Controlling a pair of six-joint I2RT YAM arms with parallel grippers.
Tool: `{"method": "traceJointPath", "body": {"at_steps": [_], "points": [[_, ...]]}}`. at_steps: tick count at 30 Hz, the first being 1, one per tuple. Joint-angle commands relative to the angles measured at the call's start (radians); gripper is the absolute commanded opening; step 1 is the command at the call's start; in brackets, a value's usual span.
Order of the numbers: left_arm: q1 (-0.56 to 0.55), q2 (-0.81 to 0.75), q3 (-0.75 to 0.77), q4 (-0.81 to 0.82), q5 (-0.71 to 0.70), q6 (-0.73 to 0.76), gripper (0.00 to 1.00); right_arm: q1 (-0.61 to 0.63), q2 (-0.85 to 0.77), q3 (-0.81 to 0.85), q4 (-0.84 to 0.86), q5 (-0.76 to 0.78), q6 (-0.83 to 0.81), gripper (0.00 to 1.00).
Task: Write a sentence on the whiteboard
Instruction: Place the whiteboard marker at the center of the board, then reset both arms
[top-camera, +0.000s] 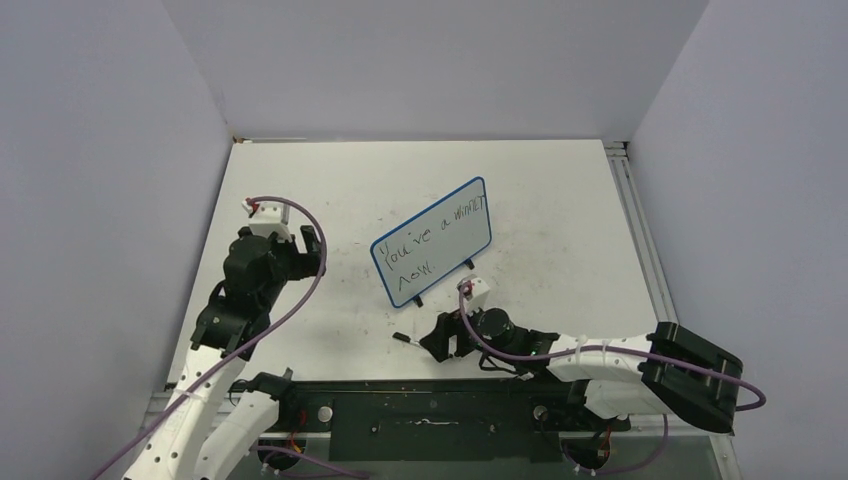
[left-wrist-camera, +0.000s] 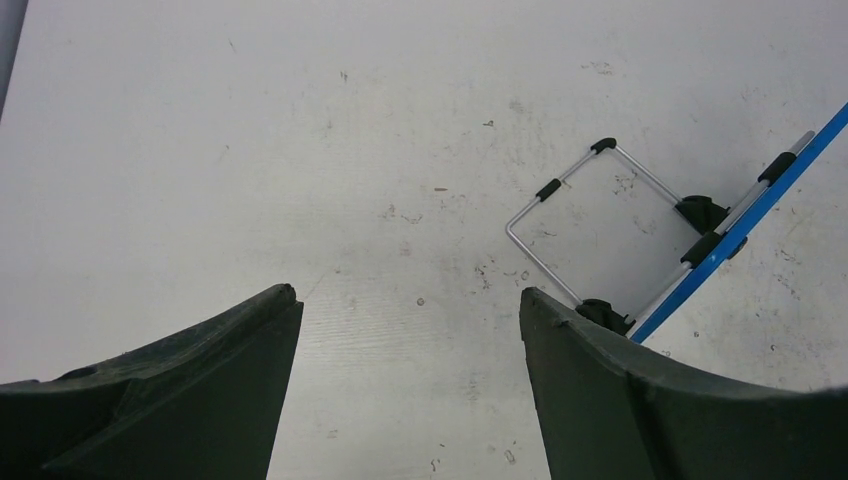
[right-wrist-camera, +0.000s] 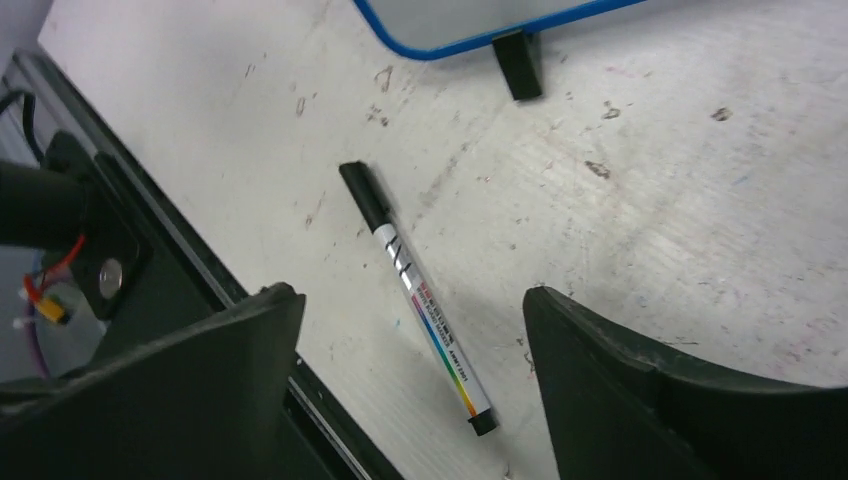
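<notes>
**Top view.** Whiteboard (top-camera: 462, 248) — standing tilted mid-desk (top-camera: 560, 200), with the sentence (top-camera: 410, 243) in two lines on its face. Left hand (top-camera: 313, 250) at the board's 9 o'clock, well apart. Right hand (top-camera: 432, 338) at its 6 o'clock, low over a marker (top-camera: 401, 338).

**Left wrist view.** Left hand (left-wrist-camera: 410, 300) wide open, empty. Wire stand (left-wrist-camera: 590, 215) at 2 o'clock.

**Right wrist view.** Right hand (right-wrist-camera: 410, 296) wide open, gripping nothing — marker (right-wrist-camera: 395, 255) lies flat between its fingers, black end toward 11 o'clock.

**Judgement.** The writing looks complete. Lift straight up, so that no finger rolls the marker or clips the black foot (right-wrist-camera: 518, 65).
</notes>
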Motion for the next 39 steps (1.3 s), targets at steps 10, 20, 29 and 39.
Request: {"method": "traceJointPath", "body": {"at_steps": [10, 20, 29, 39], "points": [[0.255, 0.079, 0.003, 0.083, 0.211, -0.09, 0.85, -0.075, -0.341, 0.072, -0.356, 0.413, -0.164, 0.9], [0.287, -0.01, -0.016, 0.12, 0.141, -0.089, 0.96, -0.401, -0.584, 0.19, -0.622, 0.539, -0.337, 0.9], [0.286, -0.119, -0.048, 0.163, 0.12, -0.076, 0.96, -0.408, -0.677, 0.2, -0.522, 0.572, -0.43, 0.9], [0.287, -0.128, -0.047, 0.164, 0.134, -0.072, 0.96, -0.408, -0.655, 0.231, -0.536, 0.557, -0.436, 0.9]]}}
